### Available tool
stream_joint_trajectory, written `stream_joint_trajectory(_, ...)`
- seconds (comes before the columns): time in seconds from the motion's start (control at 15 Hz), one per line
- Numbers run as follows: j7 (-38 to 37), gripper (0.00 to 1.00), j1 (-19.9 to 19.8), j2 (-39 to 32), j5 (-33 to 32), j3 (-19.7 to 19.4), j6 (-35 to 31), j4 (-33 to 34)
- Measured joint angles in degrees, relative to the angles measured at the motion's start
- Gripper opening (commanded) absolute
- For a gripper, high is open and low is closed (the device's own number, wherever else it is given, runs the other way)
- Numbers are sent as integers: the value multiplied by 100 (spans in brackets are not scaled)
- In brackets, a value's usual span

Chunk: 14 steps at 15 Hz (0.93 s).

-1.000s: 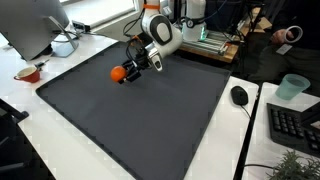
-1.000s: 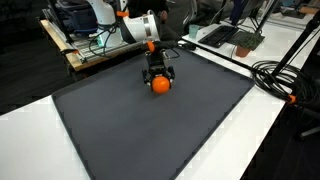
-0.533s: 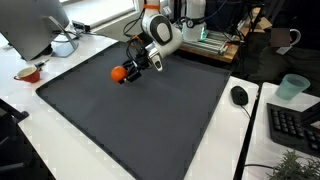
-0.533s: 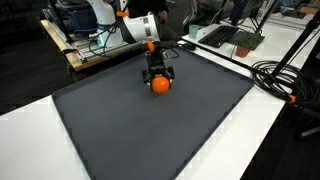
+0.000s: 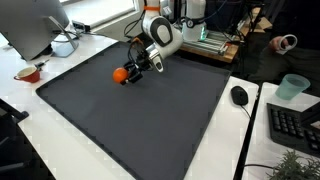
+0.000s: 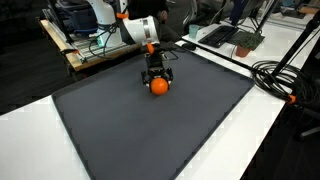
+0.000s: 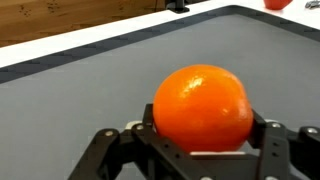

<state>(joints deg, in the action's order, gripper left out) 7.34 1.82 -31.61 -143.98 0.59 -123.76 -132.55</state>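
An orange point(image 7: 200, 108), round and bright, sits between my gripper's black fingers point(image 7: 203, 140), which press on both of its sides. In both exterior views the gripper point(image 5: 128, 72) point(image 6: 158, 80) is low over the dark grey mat point(image 5: 130, 120) point(image 6: 150, 130), near its far edge, with the orange point(image 5: 119, 73) point(image 6: 158, 86) at the fingertips. The orange is at or just above the mat; I cannot tell whether it touches.
A monitor point(image 5: 35, 25) and a red mug point(image 5: 28, 73) stand beside the mat. A mouse point(image 5: 239, 95), keyboard point(image 5: 295, 125) and teal cup point(image 5: 291, 87) lie on the white table. Black cables point(image 6: 280, 80) run along the white table beside the mat.
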Motion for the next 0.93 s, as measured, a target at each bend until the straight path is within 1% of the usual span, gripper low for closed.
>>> stream_joint_trajectory(0.6,8,56,-37,-215,0,-6,-226,82)
stream_joint_trajectory(0.67,8,83,-45,-231,0,-7,-268,98)
stream_joint_trajectory(0.73,11,91,-54,-244,0,-8,-304,113)
stream_joint_trajectory(0.8,14,89,-64,-254,0,-8,-339,125)
stream_joint_trajectory(0.87,18,95,-73,-255,0,-9,-376,135)
stream_joint_trajectory(0.93,21,98,-80,-255,0,-11,-409,151)
